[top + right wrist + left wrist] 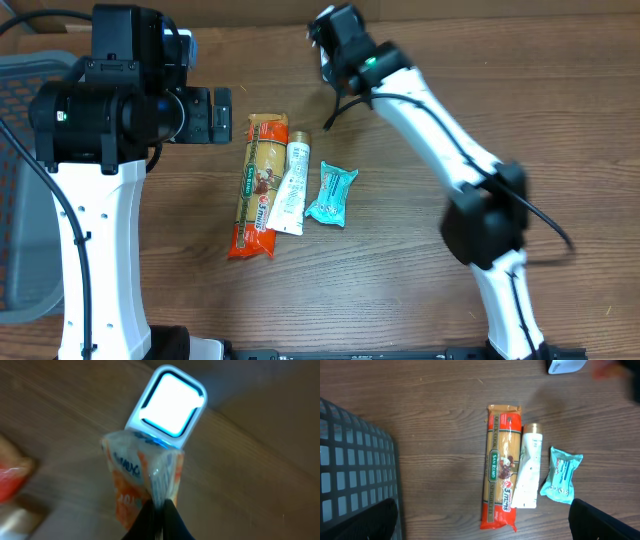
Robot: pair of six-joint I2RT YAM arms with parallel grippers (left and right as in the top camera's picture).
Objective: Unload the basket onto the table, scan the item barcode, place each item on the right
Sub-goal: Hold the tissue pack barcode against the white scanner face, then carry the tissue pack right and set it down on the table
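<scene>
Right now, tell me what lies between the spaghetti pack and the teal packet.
A white tube with a gold cap, lying against the spaghetti pack, with the teal packet just beyond; the left wrist view shows it plainly.

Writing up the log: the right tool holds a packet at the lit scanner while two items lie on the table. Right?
Not two but three: pasta pack, tube and teal packet, as the left wrist view shows. The rest stands.
</scene>
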